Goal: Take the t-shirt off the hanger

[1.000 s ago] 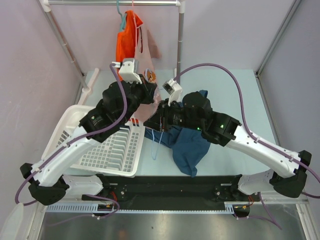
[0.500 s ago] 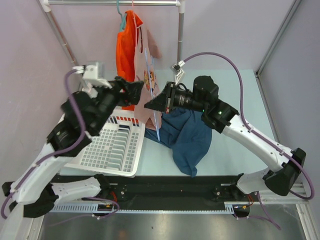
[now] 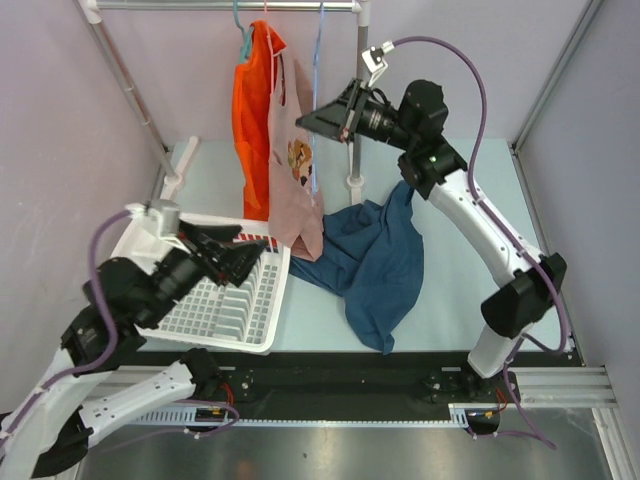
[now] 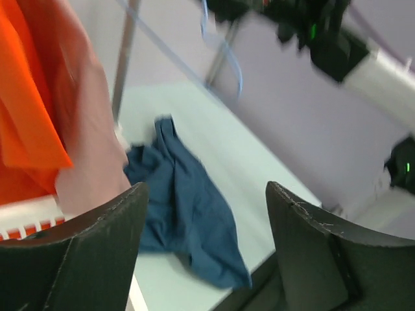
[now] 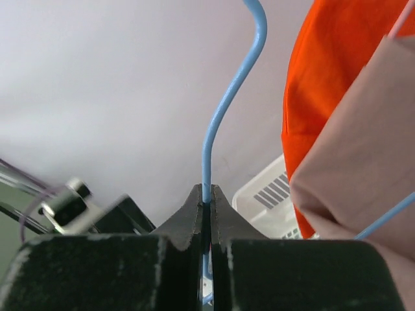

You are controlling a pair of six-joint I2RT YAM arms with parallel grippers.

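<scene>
From where I stand, the right arm reaches up high toward the clothes rail (image 3: 230, 6), and the right gripper (image 5: 206, 189) is pinched tight on the thin wire of the blue hanger (image 5: 206, 162), its two black fingers (image 5: 188, 220) meeting on either side of the wire. The top of the hanger reaches up to the rail, though I cannot tell whether the hook actually sits over it. The blue t-shirt (image 3: 375, 265) is off the hanger. It lies in a crumpled heap on the pale table (image 3: 460, 220), just right of the white basket (image 3: 215, 310), with one end trailing up toward the foot of the rack's upright pole (image 3: 362, 40). An orange garment (image 3: 250, 100) and a pink garment (image 3: 292, 170) hang side by side from the rail, just left of the hanger, and the pink hem comes down near the t-shirt's upper left edge. The left arm sits low on the left, above the basket. The left gripper (image 4: 205, 186) stands wide apart and holds nothing, and it points across toward the hanging clothes and the t-shirt. Its wrist view is blurred, but the blue heap shows plainly between the two spread fingers (image 4: 84, 253).
</scene>
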